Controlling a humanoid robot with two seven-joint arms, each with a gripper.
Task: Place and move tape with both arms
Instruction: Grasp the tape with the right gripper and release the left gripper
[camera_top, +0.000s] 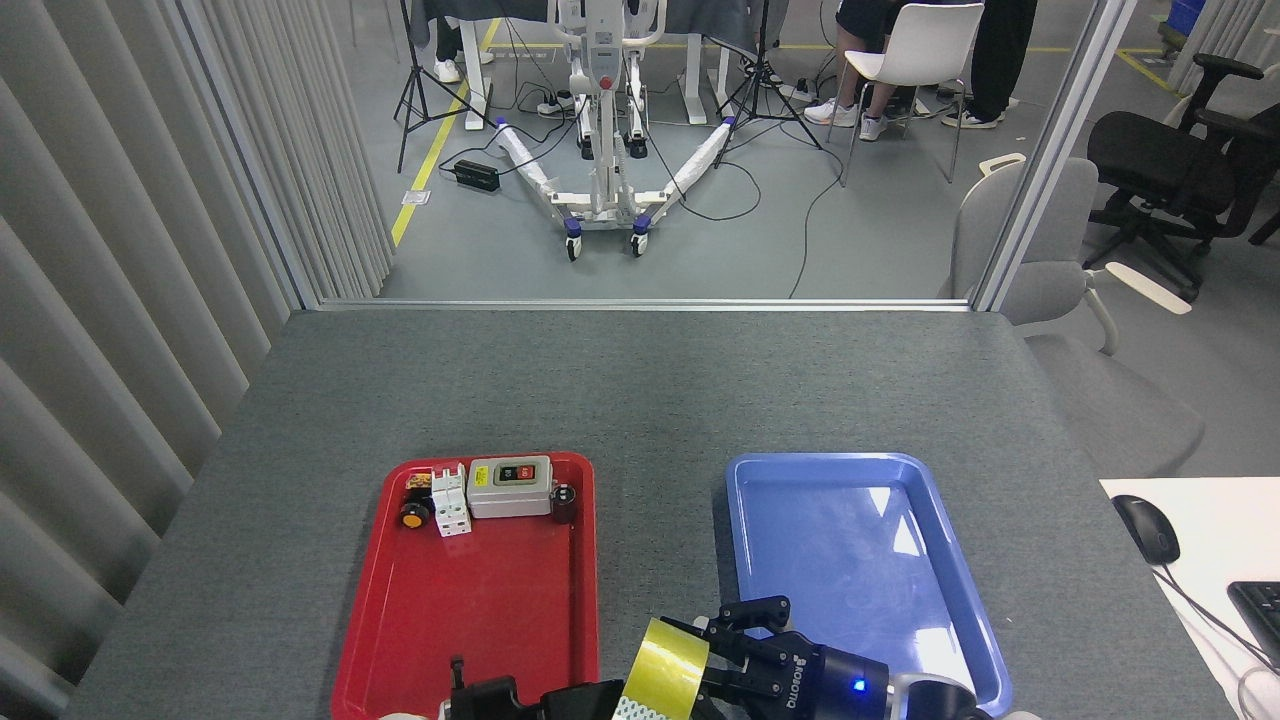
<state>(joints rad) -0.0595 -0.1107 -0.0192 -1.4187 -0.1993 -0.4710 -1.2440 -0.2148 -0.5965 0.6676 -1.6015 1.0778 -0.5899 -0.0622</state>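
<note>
We are gripping the wide roll of translucent yellow packing tape (665, 670) in our black right gripper (722, 655), between the red plastic tray (470, 600) and blue plastic tray (860, 560). We cannot tell whether our left gripper (480, 695) is clenched.

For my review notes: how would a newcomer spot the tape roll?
Find the red tray and blue tray on the grey table. The tape roll is near the bottom edge between them, at the right gripper. It is shiny yellow, much bigger than the orange button.
</note>
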